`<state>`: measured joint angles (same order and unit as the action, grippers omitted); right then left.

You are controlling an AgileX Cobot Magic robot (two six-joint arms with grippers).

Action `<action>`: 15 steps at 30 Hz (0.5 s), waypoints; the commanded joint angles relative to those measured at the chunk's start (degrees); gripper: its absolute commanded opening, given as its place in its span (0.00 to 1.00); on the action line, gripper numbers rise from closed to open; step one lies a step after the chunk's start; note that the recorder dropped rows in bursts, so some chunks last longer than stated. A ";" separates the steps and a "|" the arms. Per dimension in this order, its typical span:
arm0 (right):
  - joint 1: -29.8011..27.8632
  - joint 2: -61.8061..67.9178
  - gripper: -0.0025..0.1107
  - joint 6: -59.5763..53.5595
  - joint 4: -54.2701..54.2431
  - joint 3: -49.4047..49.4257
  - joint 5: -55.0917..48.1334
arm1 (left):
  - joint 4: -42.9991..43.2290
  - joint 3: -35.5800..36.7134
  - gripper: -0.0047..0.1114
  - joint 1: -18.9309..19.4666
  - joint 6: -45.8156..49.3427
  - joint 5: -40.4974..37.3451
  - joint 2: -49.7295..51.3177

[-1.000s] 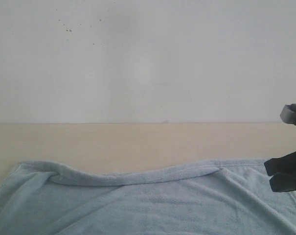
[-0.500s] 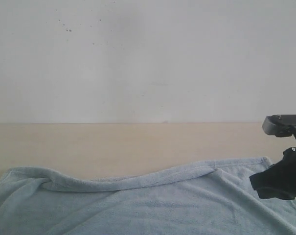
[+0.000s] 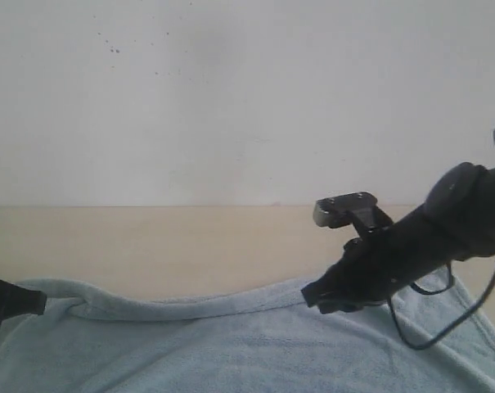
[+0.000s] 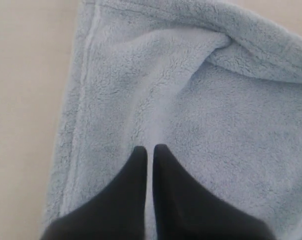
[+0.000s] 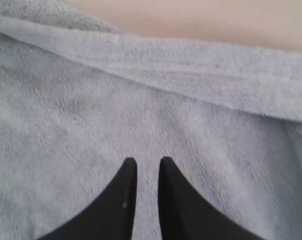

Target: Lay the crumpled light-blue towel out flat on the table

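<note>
The light-blue towel (image 3: 231, 352) lies spread over the near part of the beige table (image 3: 190, 246), with its far edge rolled over in a long fold (image 3: 190, 304). My left gripper (image 3: 41, 303) sits at the fold's left end. In the left wrist view, the left gripper (image 4: 150, 148) is shut just above the towel (image 4: 215, 125) and holds nothing. My right gripper (image 3: 310, 298) reaches in over the fold's right part. In the right wrist view, the right gripper (image 5: 147, 161) hovers over the towel (image 5: 66, 110) with a narrow gap between its fingers, short of the fold (image 5: 190, 65).
A white-grey wall (image 3: 247, 98) with small dark specks rises behind the table. Bare table shows beyond the towel's far edge (image 5: 215, 20) and beside its left hem (image 4: 26, 100). A black cable (image 3: 443, 323) hangs under the right arm.
My right arm has swung from the right edge in over the towel toward the middle. The left gripper has come into view at the left. The towel's far left corner has sagged a little.
</note>
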<state>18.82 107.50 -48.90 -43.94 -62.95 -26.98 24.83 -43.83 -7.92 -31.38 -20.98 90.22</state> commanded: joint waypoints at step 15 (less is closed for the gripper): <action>10.36 11.64 0.16 -0.03 -0.19 -13.75 -1.47 | -0.47 -1.98 0.07 0.01 0.24 6.15 5.06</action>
<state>28.75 118.71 -48.35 -44.09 -76.37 -29.65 24.83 -45.32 -7.92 -31.38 -15.14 95.16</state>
